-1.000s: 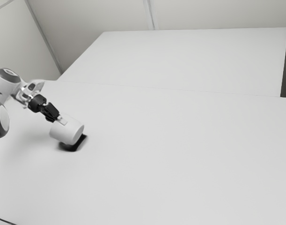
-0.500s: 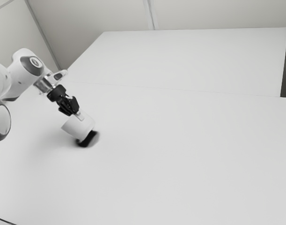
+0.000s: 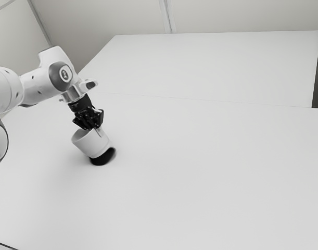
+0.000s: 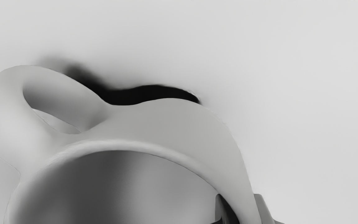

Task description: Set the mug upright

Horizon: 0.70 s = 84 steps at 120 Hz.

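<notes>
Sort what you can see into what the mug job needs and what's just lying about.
For the job:
- mug, tilted, its open end toward the arm
- tool, shut on the mug's wall, one finger inside and one outside

Just lying about:
- thin dark line, perhaps a cord, at the exterior view's lower left corner

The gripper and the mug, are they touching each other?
Touching. The wrist view shows it: the gripper has one finger inside the mug and the other outside, both against its wall, which is pinched between them.
</notes>
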Each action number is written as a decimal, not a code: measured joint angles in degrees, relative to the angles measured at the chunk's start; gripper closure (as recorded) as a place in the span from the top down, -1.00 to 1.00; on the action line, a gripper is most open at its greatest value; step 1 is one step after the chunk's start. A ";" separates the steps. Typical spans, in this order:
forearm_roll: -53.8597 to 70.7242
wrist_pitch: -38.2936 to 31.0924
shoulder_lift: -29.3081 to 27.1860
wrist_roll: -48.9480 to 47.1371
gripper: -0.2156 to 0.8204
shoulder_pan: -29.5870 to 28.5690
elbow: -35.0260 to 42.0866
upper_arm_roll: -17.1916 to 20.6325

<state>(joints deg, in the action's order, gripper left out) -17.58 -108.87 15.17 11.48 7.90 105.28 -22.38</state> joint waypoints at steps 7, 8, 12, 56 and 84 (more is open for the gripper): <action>2.00 -0.38 0.00 -2.86 -0.93 0.98 -0.01 -0.19; 2.26 -0.42 0.00 -3.26 -0.93 1.14 -0.02 -0.21; 3.25 -0.56 0.02 -4.81 -0.93 1.88 -0.03 -0.38; 10.42 0.12 0.16 -19.48 -0.92 7.74 -0.02 -1.58; 14.07 1.73 0.46 -26.83 -0.92 9.54 0.34 -1.58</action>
<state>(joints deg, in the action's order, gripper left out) -3.51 -107.14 15.63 -15.35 17.45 105.62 -23.96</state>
